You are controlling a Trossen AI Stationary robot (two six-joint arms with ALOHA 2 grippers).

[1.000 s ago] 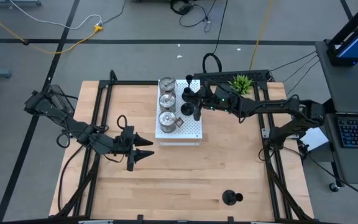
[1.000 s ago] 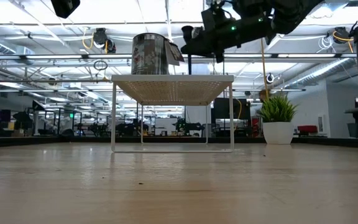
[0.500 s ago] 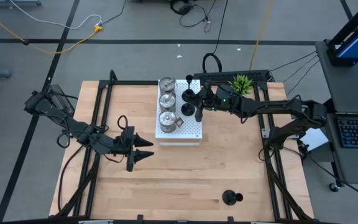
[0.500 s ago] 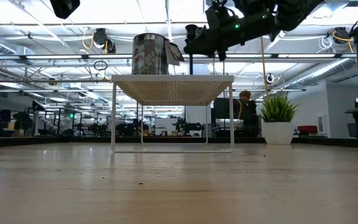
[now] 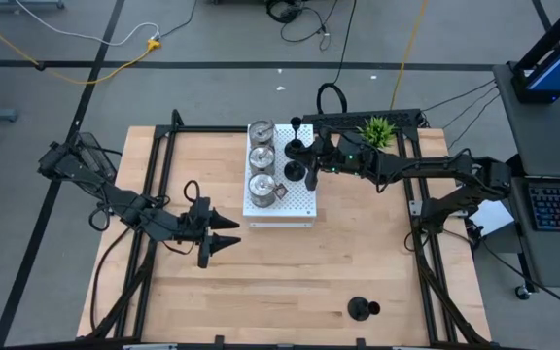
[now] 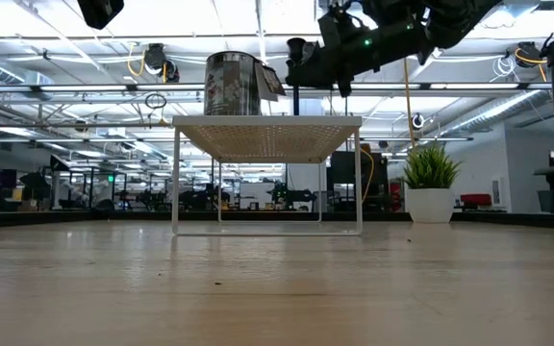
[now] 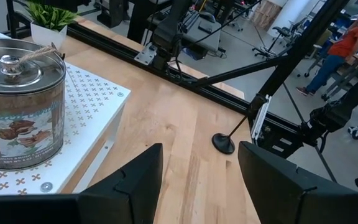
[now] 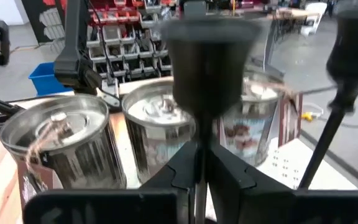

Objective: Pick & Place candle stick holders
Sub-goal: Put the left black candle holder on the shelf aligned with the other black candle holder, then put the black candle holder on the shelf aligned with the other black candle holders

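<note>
Three silver tins [image 5: 261, 156] stand in a row on the white perforated board [image 5: 295, 206], and from above I see my right gripper [image 5: 315, 165] at the board's far right side, among the black holders there. Only my right wrist view shows the grasp itself: my fingers [image 8: 225, 174] are pinched narrow on the thin stem of a black candle stick holder [image 8: 207, 56], its cup rising just ahead of the lens, with the silver tins [image 8: 64, 146] lined up behind it. A second black stem [image 8: 328, 134] stands just beside it.

From worktop height the board reads as a small raised stand on legs [image 6: 267, 130], with my right gripper [image 6: 315, 67] above its top, a detail the overhead view flattens out.

My left gripper [image 5: 227, 236] waits over bare wood, well apart from the board, its fingers half open. Its wrist view picks up the nearest silver tin [image 7: 20, 102] and, farther off on the worktop [image 5: 280, 282], a lone black holder [image 7: 225, 137] near the front edge [image 5: 362, 308].

A green potted plant [image 5: 377, 128] sits at the far right corner. Beyond the worktop lie cables on a grey floor and shelving, and a person in an orange top [image 7: 347, 43] stands in the room.
</note>
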